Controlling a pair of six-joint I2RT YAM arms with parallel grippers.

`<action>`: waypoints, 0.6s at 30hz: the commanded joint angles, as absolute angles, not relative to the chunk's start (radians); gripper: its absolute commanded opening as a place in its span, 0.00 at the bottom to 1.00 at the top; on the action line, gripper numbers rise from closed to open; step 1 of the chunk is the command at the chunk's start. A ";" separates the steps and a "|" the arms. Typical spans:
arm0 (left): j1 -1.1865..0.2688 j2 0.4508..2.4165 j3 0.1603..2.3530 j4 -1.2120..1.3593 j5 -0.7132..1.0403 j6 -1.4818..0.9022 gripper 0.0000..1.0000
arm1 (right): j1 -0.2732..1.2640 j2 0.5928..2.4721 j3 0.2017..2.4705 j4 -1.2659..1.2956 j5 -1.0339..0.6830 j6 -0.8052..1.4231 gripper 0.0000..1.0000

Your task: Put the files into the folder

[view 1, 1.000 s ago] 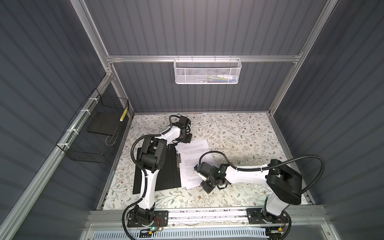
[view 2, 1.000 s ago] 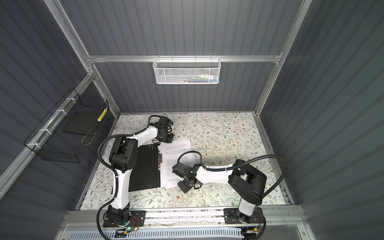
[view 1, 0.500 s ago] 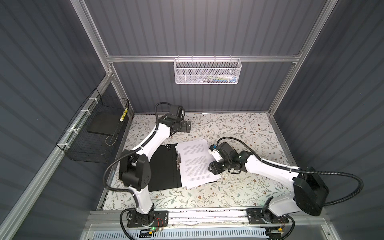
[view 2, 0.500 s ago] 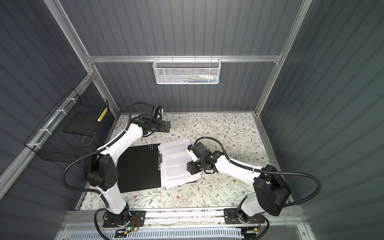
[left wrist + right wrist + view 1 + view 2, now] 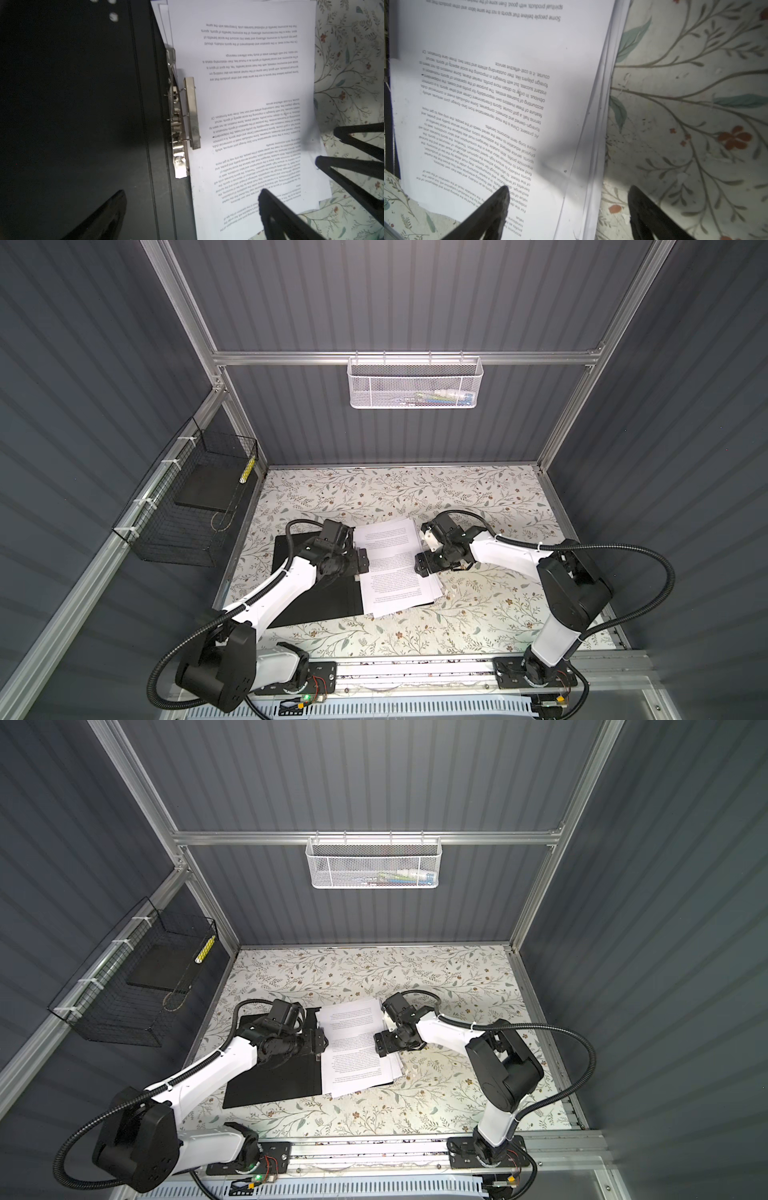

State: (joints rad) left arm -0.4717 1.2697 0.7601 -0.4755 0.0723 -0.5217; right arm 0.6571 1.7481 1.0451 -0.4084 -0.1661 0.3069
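The folder (image 5: 324,601) (image 5: 274,1077) lies open on the table, black inside up (image 5: 83,104). The files (image 5: 395,568) (image 5: 353,1048), a loosely fanned stack of printed white sheets, lie on its right half, and their right edge overhangs onto the table (image 5: 488,83). The metal clip (image 5: 192,113) rests its bar on the stack's left edge. My left gripper (image 5: 360,561) (image 5: 318,1044) (image 5: 192,194) hovers open over the spine and the files' left edge. Over the stack's right edge my right gripper (image 5: 420,560) (image 5: 380,1044) (image 5: 569,190) stands open, holding nothing.
A black wire basket (image 5: 187,506) holding a black slab hangs on the left wall. A white mesh basket (image 5: 413,383) hangs on the back wall. The floral table (image 5: 415,489) is walled on three sides, with a metal rail at the front.
The left gripper came from the table's back to the folder's spine. The right gripper moved from the stack's near corner to its right edge. Both jaws opened.
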 commanded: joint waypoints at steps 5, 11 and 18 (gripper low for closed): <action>-0.566 1.283 0.701 -0.401 0.110 -0.618 0.99 | 0.668 1.760 1.033 -0.414 -0.219 0.375 0.91; -0.594 1.317 0.658 -0.316 0.152 -0.650 0.99 | 0.703 1.746 1.020 -0.419 -0.230 0.428 0.92; -0.625 1.369 0.625 -0.266 0.159 -0.661 0.99 | 0.735 1.744 1.017 -0.403 -0.231 0.499 0.93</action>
State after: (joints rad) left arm -0.6140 1.3529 0.6479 -0.3065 0.1352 -0.6384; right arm 0.7238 1.7584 1.0344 -0.3943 -0.2180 0.4484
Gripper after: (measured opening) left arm 0.994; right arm 0.930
